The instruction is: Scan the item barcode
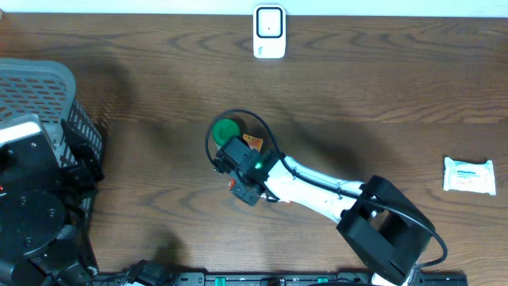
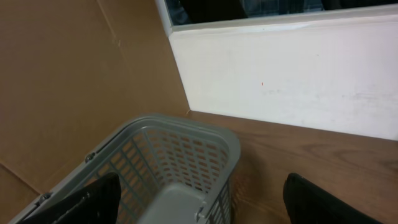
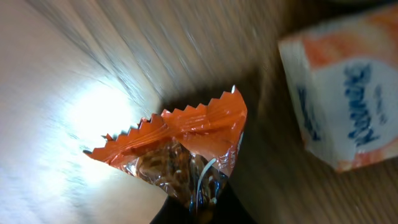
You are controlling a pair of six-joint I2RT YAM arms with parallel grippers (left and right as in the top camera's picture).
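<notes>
- Step in hand, as I judge it: the pick-up. The right gripper [image 3: 200, 202] has its jaws pressed together on the lower edge of the orange snack packet [image 3: 186, 149]; the packet's zigzag seal points away from the fingers; whether it rests on the wooden table [image 1: 381, 87] or is just off it, I cannot tell.
- Place: the packet is well short of the white scanner [image 1: 269, 32], on the robot's side of it and nearly in line with it; a green round item [image 1: 226, 129] lies roughly between the two; a white-and-orange box [image 3: 342, 93] sits just beside the packet.
- Next move, by my reckoning: lift clear of the table, carry the packet toward the scanner, and turn it so the barcode faces the scanner's window; thin foil may twist or slip in so narrow a pinch, so a slow lift seems wise.
- The left gripper [image 2: 202, 202] is spread wide with nothing between its fingers; it hangs over the grey basket [image 2: 180, 149], far to the left of the scanner, and takes no part.
- Hidden or unclear: no barcode shows on the packet in any view; overhead, the right wrist covers the packet almost wholly; the right wrist view is blurred, and glare washes out the wood beside the packet; the box's print is too smeared to read; a white pouch [image 1: 468, 175] lies far to the right of the scanner, its label unreadable.
</notes>
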